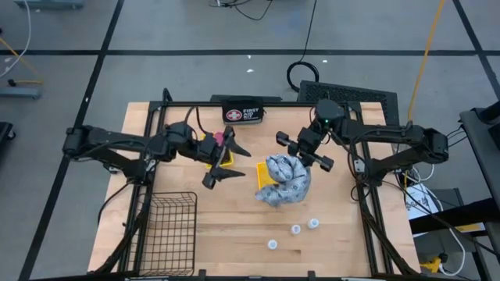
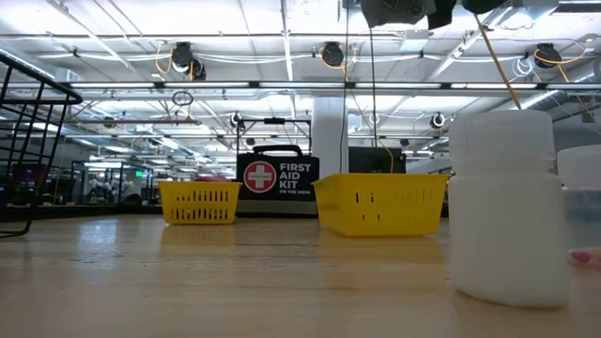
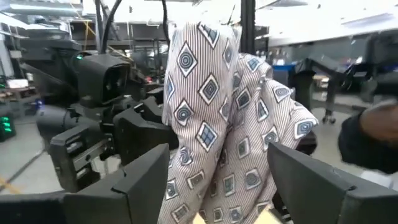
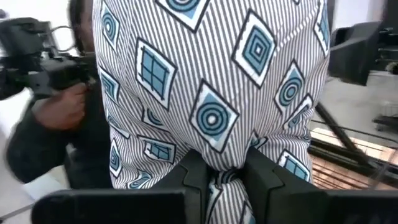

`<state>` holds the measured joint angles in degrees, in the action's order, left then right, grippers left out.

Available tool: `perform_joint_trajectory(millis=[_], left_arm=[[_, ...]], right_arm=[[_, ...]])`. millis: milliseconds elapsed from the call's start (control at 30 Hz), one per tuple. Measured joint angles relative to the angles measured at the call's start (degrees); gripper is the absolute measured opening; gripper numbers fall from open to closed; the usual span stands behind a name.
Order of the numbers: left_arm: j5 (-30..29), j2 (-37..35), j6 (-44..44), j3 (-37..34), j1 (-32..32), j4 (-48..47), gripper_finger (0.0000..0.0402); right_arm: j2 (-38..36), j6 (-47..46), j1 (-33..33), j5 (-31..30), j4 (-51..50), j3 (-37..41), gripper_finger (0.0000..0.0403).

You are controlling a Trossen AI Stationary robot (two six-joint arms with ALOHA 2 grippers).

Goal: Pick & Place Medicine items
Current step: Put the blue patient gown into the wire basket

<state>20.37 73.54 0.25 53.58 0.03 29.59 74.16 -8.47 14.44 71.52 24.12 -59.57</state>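
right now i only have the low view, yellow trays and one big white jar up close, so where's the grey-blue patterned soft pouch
Observer: The right gripper is shut on a fold of the grey-blue patterned soft pouch, which overlaps a yellow rectangular tray near mid-table.
Operator: and the left arm
Observer: The left gripper is open and faces the pouch from the other side.
Operator: is that jar the only one
Observer: No, three tiny white round containers stand apart on the wooden table.

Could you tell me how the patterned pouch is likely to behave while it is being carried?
The patterned pouch is probably floppy: it hangs in folds from the right claw, pinched on a bunched edge. It may sway or sag, and thin fabric could slip.
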Motion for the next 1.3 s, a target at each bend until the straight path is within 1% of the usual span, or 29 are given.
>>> perform_joint_trajectory(millis=[100, 233, 333, 433, 600, 733, 800, 867, 933, 1033, 1100, 1200, 1300], left_arm=[[0.2, 0.1, 2.2, 0.0, -0.1, -2.4, 0.0275], [-3.9, 0.2, 3.7, 0.0, -1.7, -3.0, 0.0272], [-3.4, 0.2, 3.3, 0.0, -2.2, -2.7, 0.0276], [-3.1, 0.2, 3.4, 0.0, -2.4, -3.0, 0.0297], [-4.0, 0.2, 5.7, 0.0, -2.6, -5.7, 0.0349], [-4.0, 0.5, 6.6, 0.0, -4.6, -5.3, 0.0382], [-4.0, 1.1, 9.4, 0.0, -6.0, -4.9, 0.0392], [-4.6, 2.1, 12.6, 0.0, -7.6, -4.5, 0.0397], [-8.3, 3.3, 15.4, 0.0, -8.9, -2.6, 0.0398], [-17.6, 4.6, 17.6, -0.1, -10.3, 1.4, 0.0395], [-22.0, 5.5, 18.4, -0.1, -10.3, 3.8, 0.0392], [-24.3, 6.5, 19.1, -0.1, -10.2, 5.6, 0.0387], [-23.8, 7.4, 19.2, -0.1, -9.9, 8.2, 0.0384]], right_arm=[[-0.2, 0.6, 0.3, 0.2, -1.1, 0.0, 0.0041], [-0.2, 0.8, 0.2, 0.2, -1.2, 0.0, 0.0041], [-0.2, 0.8, 0.2, 0.2, -1.3, 0.0, 0.0041], [-0.2, 0.8, 0.2, 0.1, -1.3, 0.0, 0.0041], [-0.2, 1.6, 0.2, -0.2, -1.3, 0.0, 0.0041], [-0.2, 2.7, 0.4, -5.1, -1.3, 0.0, 0.0041], [-0.2, 4.5, 0.6, -8.4, -1.3, 0.0, 0.0041], [-0.2, 6.6, 0.9, -13.1, -1.3, 0.0, 0.0041], [-0.1, 8.1, 1.0, -16.5, -1.3, 0.0, 0.0041], [-0.1, 10.2, 0.9, -17.6, -1.3, 0.0, 0.0041], [0.0, 11.3, 0.3, -17.6, -1.3, 0.0, 0.0041], [0.7, 12.3, -0.8, -17.8, -1.2, 0.0, 0.0041], [1.1, 12.4, -2.1, -18.1, -0.8, 0.0, 0.0041]])
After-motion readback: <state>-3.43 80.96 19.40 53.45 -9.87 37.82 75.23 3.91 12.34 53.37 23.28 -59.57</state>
